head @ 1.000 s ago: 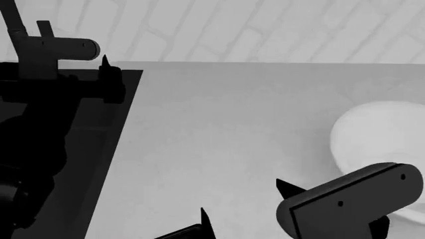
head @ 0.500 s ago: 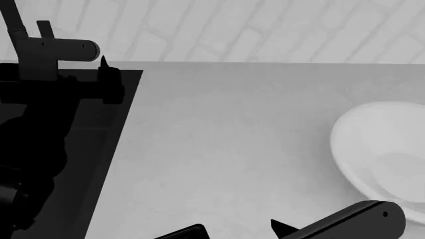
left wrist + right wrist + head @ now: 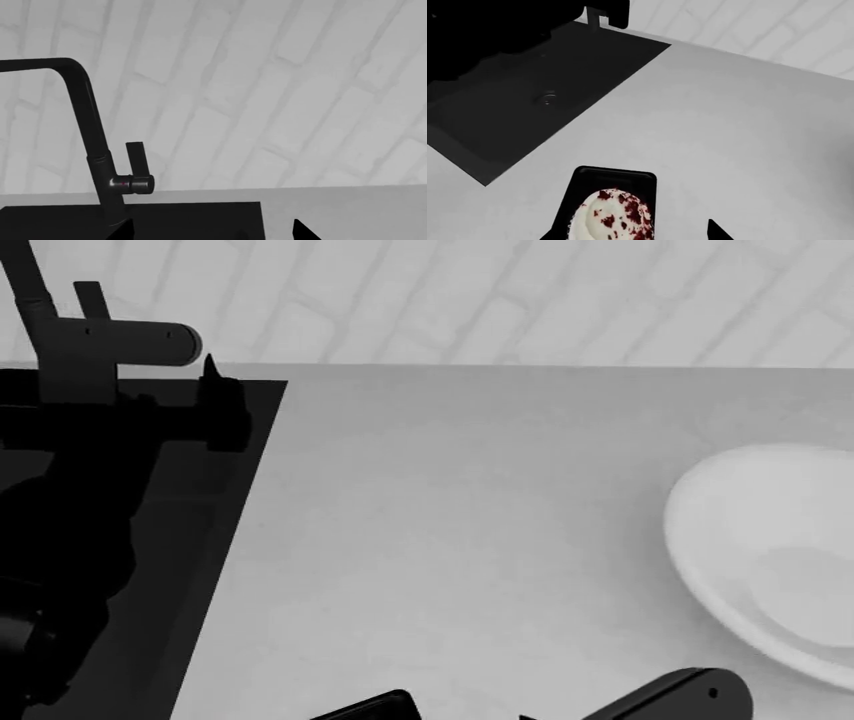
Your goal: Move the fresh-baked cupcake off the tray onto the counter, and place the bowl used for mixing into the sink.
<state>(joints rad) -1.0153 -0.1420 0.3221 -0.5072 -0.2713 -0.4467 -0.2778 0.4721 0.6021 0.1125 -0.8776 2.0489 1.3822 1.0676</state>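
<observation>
Nothing done yet: cupcake [image 3: 615, 216] sits on tray [image 3: 617, 176] beside sink [image 3: 540, 100]; bowl [image 3: 781, 550] on worktop [image 3: 454, 530], away from sink. R hand [image 3: 634, 235] spread wide over cupcake; L hand [image 3: 213, 235] wide, empty.

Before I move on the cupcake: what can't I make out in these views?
- Right gripper: only the two fingertips show in its wrist view; open.
- Cupcake: cut by the frame edge; wrapper unseen.
- Tray: only a corner in the head view.
- Bowl: right side cut off.
- Sink: left arm covers most.
</observation>
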